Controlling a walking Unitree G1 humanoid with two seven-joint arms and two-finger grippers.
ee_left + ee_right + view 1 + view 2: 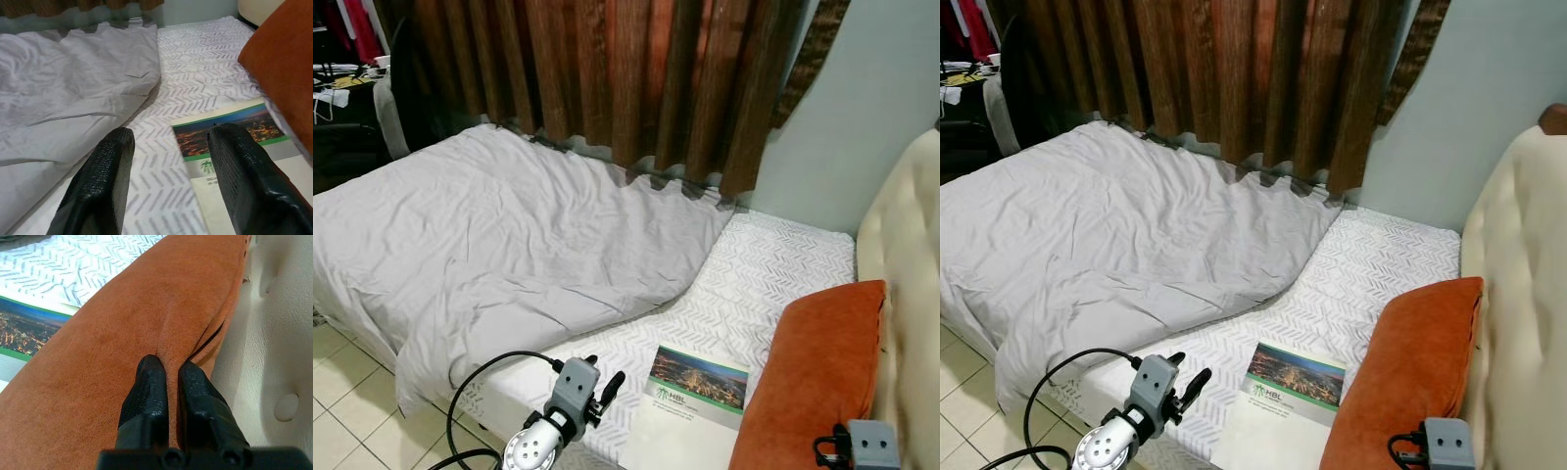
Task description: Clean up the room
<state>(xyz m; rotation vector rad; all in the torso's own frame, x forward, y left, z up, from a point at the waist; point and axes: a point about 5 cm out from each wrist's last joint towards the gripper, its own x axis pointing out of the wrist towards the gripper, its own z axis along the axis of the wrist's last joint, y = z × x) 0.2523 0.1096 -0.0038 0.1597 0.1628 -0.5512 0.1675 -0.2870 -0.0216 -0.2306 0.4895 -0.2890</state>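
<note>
An orange pillow (818,362) lies on the bed's near right side, against the cream padded headboard (911,245). My right gripper (166,364) is shut on the orange pillow, a ridge of its fabric pinched between the two fingers. A booklet (690,401) with a city night photo lies flat on the patterned white mattress (773,264), just left of the pillow. My left gripper (171,139) hovers open over the mattress's near edge, with the booklet's left edge under its far finger (234,161). A rumpled grey blanket (509,235) covers the bed's left part.
Brown curtains (636,78) hang behind the bed, with a pale wall (862,127) to their right. Tiled floor (342,392) runs along the bed's near left side. A dark chair and cluttered desk (342,98) stand at the far left. A black cable (480,392) loops off my left arm.
</note>
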